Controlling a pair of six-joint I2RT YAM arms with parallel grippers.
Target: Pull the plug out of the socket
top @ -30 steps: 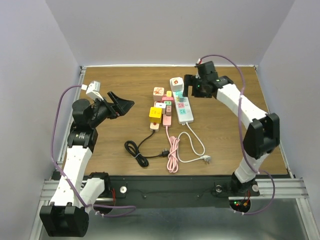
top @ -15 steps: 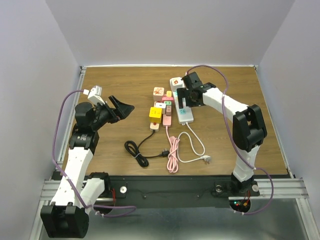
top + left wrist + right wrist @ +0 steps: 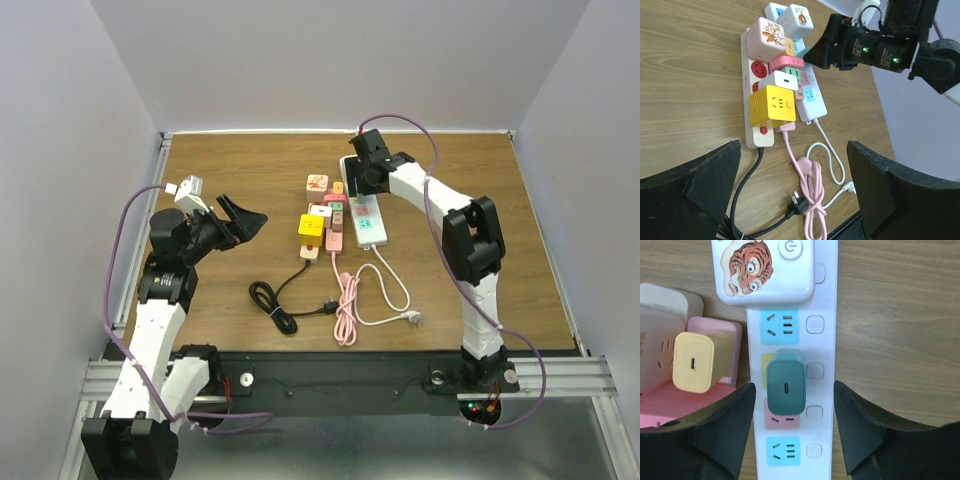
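Note:
A teal plug (image 3: 786, 382) sits in the white power strip (image 3: 824, 347), just below a white tiger-print cube (image 3: 763, 270). My right gripper (image 3: 793, 392) is open and points down over the strip, one finger on each side of the teal plug, not touching it. In the top view the right gripper (image 3: 363, 178) hangs over the far end of the white strip (image 3: 372, 228) and hides the plug. My left gripper (image 3: 245, 213) is open and empty, held above the table left of the strips. In the left wrist view the left gripper (image 3: 792, 150) frames the cords.
A pink strip (image 3: 670, 400) with a yellow plug (image 3: 693, 362) lies close left of the white strip. A beige strip (image 3: 747, 85) carries a yellow cube (image 3: 772, 105) and a pink cube (image 3: 765, 35). Black (image 3: 268, 300), pink (image 3: 346, 305) and white (image 3: 395, 290) cords lie toward the near edge.
My right gripper has swung left from right of the strips to above the white strip's far end. The left arm has barely moved.

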